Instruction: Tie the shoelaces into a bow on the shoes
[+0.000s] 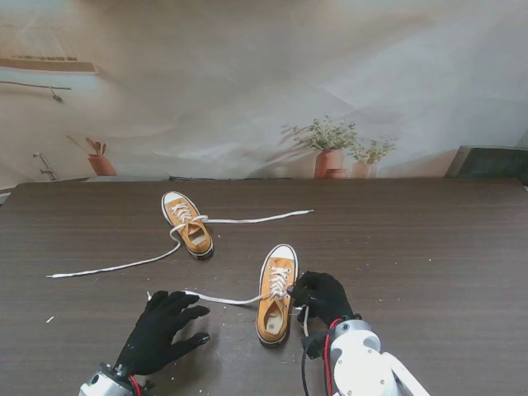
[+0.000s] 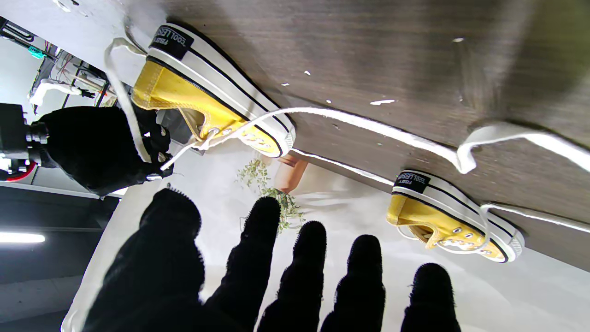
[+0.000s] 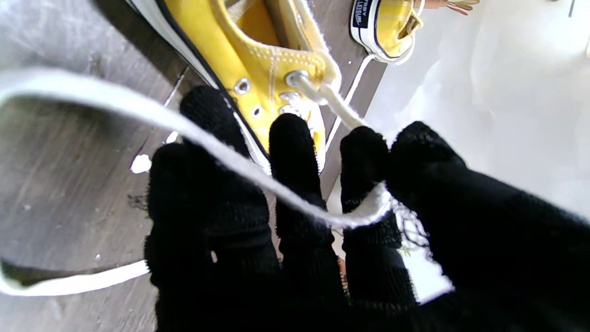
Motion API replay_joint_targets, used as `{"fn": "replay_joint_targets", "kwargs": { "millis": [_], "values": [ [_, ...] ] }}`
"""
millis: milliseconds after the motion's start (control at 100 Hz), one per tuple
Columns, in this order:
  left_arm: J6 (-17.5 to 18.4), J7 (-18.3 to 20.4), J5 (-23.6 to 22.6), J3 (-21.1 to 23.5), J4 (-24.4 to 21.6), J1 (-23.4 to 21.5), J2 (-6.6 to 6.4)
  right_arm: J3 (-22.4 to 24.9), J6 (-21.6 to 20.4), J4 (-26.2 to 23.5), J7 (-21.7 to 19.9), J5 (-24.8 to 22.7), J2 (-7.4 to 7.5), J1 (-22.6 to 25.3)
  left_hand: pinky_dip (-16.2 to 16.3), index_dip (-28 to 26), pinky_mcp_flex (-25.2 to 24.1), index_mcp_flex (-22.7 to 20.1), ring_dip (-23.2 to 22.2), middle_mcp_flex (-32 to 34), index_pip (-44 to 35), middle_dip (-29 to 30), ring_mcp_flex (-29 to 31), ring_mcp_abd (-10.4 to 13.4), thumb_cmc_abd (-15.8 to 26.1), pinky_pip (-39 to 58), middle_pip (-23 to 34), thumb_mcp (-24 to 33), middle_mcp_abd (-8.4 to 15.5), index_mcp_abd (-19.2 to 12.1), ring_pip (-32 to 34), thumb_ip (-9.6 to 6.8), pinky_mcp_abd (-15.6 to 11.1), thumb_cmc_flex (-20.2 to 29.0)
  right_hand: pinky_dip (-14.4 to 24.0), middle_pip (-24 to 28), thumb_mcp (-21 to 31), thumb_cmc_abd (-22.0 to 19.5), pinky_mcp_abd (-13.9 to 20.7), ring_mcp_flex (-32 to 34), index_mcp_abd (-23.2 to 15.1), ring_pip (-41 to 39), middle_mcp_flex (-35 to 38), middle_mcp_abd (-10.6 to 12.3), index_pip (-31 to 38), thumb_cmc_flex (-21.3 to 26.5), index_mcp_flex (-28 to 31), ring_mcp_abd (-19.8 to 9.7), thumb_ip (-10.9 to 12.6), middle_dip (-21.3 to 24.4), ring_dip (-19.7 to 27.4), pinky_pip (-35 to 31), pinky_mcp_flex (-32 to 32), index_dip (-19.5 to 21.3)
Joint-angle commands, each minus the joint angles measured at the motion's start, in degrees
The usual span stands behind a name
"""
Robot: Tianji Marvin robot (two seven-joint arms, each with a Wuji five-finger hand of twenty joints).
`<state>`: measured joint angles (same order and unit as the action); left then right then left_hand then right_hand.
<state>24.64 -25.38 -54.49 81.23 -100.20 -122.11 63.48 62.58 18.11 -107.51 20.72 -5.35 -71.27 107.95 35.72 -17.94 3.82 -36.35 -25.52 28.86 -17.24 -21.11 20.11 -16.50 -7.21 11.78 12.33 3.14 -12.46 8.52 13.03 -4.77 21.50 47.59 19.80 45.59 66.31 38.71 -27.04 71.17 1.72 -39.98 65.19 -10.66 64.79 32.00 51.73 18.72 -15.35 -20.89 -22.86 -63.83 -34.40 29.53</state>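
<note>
Right hand point(image 1: 320, 297), gloved black, pinched on the near sneaker's right lace point(image 3: 295, 198) beside the top eyelet, thumb against forefinger, presumably to keep that end taut for crossing. Left hand point(image 1: 161, 330) held above the table at eight o'clock from the near yellow sneaker point(image 1: 276, 295), fingers spread, gripping nothing, just beside the left lace point(image 1: 223, 299) lying slack toward it. Far sneaker point(image 1: 187, 223) at eleven o'clock, untied, laces sprawled across the dark wood table point(image 1: 429, 247). Potted plants point(image 1: 334, 153) behind.
</note>
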Motion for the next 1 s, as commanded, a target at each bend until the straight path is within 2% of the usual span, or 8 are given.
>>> {"fn": "replay_joint_targets", "kwargs": {
  "millis": [0, 210, 340, 440, 560, 700, 790, 990],
  "values": [
    [0.2, 0.93, -0.08, -0.06, -0.57, -0.2, 0.07, 0.66, 0.29, -1.27, -1.46, 0.96, -0.05, 0.62, -1.05, -0.89, 0.35, -1.48, 0.65, 0.27, -0.07, -0.39, -0.29, -0.27, 1.94, -1.51, 0.64, 0.71, 0.35, -2.03, 0.43, 1.21, -3.76, 1.76, -1.53, 2.36, 1.95, 0.72, -0.74, 2.88, -0.37, -7.21, 1.83, -0.12, 2.03, 1.1, -0.1, -1.28, -1.98, -1.25, -1.49, -4.26, -4.41, 0.3],
    [0.16, 0.71, -0.2, -0.02, -0.59, -0.31, 0.08, 1.97, -1.32, -2.57, -2.77, 5.09, 0.19, 2.77, -1.71, -0.86, 0.44, -1.54, 0.8, 0.33, -0.07, -0.4, -0.7, -0.16, 1.89, -1.8, 0.71, 0.73, 0.25, -1.94, 0.49, 1.22, -4.11, 1.74, -1.77, 3.28, 0.56, -0.17, -7.75, 3.58, -1.47, -31.19, 3.66, 0.69, 2.18, 0.12, -0.54, -7.08, -1.89, -1.69, -7.71, -16.82, -23.07, -0.42],
    [-0.14, 0.78, 0.6, -0.5, -0.6, -0.26, 0.23, 2.66, -2.74, -2.56, -6.54, 3.93, 1.42, 3.32, -2.05, -0.85, 0.43, -1.56, 0.88, 0.42, -0.06, -0.42, -0.79, -0.18, 1.85, -1.89, 0.77, 0.78, 0.14, -1.77, 0.53, 1.21, -4.14, 1.79, 1.77, 2.02, -1.16, -1.57, -7.81, 3.76, -3.25, -38.08, 5.01, 0.97, 1.24, -0.19, -0.88, -9.43, -1.78, -1.16, -11.3, -23.8, -25.98, -1.46],
    [-0.73, 0.22, 1.42, -1.6, -0.52, -0.14, 0.39, 3.04, -4.47, -1.47, -9.15, -0.73, 2.58, 2.86, -2.2, -0.83, 0.47, -1.72, 0.88, 0.51, -0.06, -0.44, -0.71, -0.31, 1.76, -1.87, 0.82, 0.84, 0.12, -1.73, 0.65, 1.21, -4.04, 1.88, 9.27, 2.56, -2.34, -2.07, -5.72, 3.85, -5.16, -44.95, 6.35, 1.71, 0.54, -0.09, -0.61, -12.91, -1.48, -1.92, -15.3, -31.52, -28.43, -1.36],
    [-2.7, 1.22, 1.04, -2.05, -1.33, -0.66, 0.17, 4.72, -6.4, -1.55, -13.99, -2.01, 4.0, 2.88, -2.34, -0.78, 0.43, -1.61, 0.93, 0.53, 0.03, -0.43, -0.75, -0.32, 1.72, -1.84, 0.82, 0.86, 0.15, -1.78, 0.66, 1.21, -3.96, 1.84, 23.79, 6.61, -3.45, -2.41, -0.03, 4.01, -5.85, -54.22, 7.6, 1.57, -0.47, 0.11, 0.0, -17.01, -1.26, -5.92, -20.68, -42.35, -31.62, -1.08],
    [-5.67, 2.84, -0.45, -2.37, -3.21, -0.93, -0.22, 7.32, -8.2, -1.82, -18.24, -7.48, 5.61, 3.48, -2.41, -0.65, 0.56, -1.07, 0.93, 0.59, 0.37, -0.43, -0.56, -0.41, 1.49, -1.69, 0.82, 0.94, 0.2, -1.69, 0.74, 1.16, -3.85, 1.96, 29.18, 15.42, -3.75, -2.13, 4.89, 4.03, -5.45, -59.95, 9.66, 3.01, -1.1, 0.0, 0.71, -19.3, -1.19, -12.14, -23.68, -50.34, -32.86, -1.13],
    [-9.8, 3.65, -1.23, -4.0, -4.95, -0.53, -0.38, 8.85, -8.71, -2.04, -19.36, -11.5, 6.24, 4.12, -2.32, -0.49, 0.44, -0.38, 0.88, 0.49, 0.76, -0.45, -0.7, -0.7, 1.06, -1.54, 0.83, 0.93, 0.15, -1.61, 0.77, 1.09, -3.57, 1.88, 30.21, 21.93, -3.92, -1.86, 5.59, 4.01, -4.9, -61.51, 11.48, 5.24, -1.42, 0.24, 1.12, -19.0, -1.13, -16.52, -24.4, -52.05, -33.03, -1.36],
    [-28.0, 3.7, -3.57, -11.46, -9.56, 1.91, -0.21, 11.67, -9.53, -2.72, -22.14, -15.22, 7.17, 5.63, -1.99, 0.47, -0.58, 2.45, 0.69, -1.26, 2.85, -0.35, -1.93, -1.27, -0.39, -1.44, 0.53, 1.0, -0.8, -0.01, 0.73, 0.46, -3.29, 1.12, 30.55, 24.7, -4.36, -1.96, 6.04, 3.97, -4.67, -61.75, 12.63, 6.52, -1.92, 0.37, 1.42, -18.64, -1.07, -18.84, -24.39, -52.79, -33.13, -1.6]
  ]
}}
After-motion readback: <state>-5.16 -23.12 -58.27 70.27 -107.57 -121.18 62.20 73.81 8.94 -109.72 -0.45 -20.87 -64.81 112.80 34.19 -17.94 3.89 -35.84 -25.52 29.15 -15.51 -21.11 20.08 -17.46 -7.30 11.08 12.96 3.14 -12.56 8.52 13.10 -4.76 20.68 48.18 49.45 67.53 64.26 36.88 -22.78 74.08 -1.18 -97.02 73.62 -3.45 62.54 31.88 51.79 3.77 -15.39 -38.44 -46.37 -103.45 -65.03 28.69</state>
